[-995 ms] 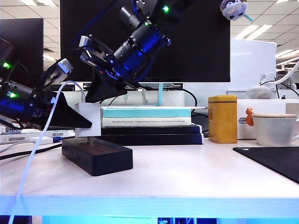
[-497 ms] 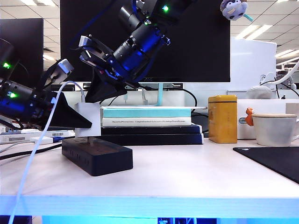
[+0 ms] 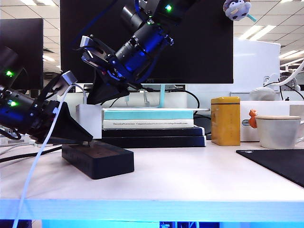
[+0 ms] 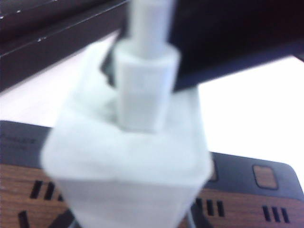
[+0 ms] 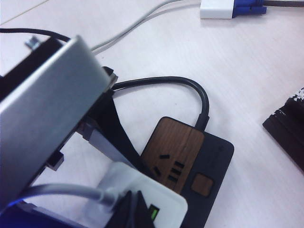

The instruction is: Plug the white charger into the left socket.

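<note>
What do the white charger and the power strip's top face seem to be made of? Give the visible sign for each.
White charger: probably smooth plastic, plain white with rounded edges. Power strip: matte black casing, likely plastic; its top panel shows brown wood grain, real or printed veneer unclear.

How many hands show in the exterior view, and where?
2. The left hand is low at left, against the white charger at the power strip. The right hand hangs higher, in front of the monitor. None looks hidden.

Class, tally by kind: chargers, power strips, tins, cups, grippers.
Small white plug-in charger: 1
Long matte black power strip: 1
Yellow metal tin: 1
White ceramic cup: 1
Grippers: 2 (left gripper at the charger, right gripper above it)
Total: 6
</note>
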You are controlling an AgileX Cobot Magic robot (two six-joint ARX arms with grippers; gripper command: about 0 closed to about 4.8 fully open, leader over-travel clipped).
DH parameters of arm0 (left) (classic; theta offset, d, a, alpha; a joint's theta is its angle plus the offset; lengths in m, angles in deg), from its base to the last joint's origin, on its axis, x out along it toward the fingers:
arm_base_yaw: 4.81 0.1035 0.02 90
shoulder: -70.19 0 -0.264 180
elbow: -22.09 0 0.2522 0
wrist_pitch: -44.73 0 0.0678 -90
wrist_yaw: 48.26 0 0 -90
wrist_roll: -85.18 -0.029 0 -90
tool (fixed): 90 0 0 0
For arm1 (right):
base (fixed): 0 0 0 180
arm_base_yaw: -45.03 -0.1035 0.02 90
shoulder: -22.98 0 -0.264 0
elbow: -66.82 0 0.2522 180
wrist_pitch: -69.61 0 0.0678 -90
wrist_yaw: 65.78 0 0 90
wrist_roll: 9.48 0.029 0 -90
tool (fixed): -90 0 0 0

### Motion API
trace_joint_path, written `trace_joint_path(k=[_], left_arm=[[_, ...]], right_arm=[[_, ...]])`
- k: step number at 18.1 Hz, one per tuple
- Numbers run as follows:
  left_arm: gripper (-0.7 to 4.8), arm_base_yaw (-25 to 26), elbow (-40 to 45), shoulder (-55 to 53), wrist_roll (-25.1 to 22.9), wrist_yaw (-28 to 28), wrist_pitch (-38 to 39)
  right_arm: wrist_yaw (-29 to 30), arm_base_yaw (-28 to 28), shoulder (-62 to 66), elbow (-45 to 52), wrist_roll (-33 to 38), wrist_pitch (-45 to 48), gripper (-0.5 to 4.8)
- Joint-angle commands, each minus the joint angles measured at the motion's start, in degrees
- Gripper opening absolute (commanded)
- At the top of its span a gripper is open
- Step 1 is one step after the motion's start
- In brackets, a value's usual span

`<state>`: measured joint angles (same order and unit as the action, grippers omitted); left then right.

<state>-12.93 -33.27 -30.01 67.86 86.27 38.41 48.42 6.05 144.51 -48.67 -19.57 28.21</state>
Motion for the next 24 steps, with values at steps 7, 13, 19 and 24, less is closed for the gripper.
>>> trace_joint_path(k=[7, 13, 19, 24], left_arm=[[2.73, 0.04, 0.04, 3.39, 2.99, -0.79, -0.28], [2.68, 0.04, 0.04, 3.41, 5.79, -0.92, -4.04], [2.06, 0.0, 0.07, 3.32, 5.86, -1.44, -5.77], [2.06, -0.74, 0.04, 3.32, 6.88, -4.15, -7.37]], right_arm=[[-3.52, -0.15, 2.93, 2.21, -0.5, -14.53, -0.05], [-3.58, -0.35, 2.93, 2.23, -0.7, -15.23, -0.05], [-6.29, -0.02, 2.93, 2.23, -0.11, -15.21, -0.05], [-6.32, 0.87, 2.93, 2.23, 3.34, -15.67, -0.05]])
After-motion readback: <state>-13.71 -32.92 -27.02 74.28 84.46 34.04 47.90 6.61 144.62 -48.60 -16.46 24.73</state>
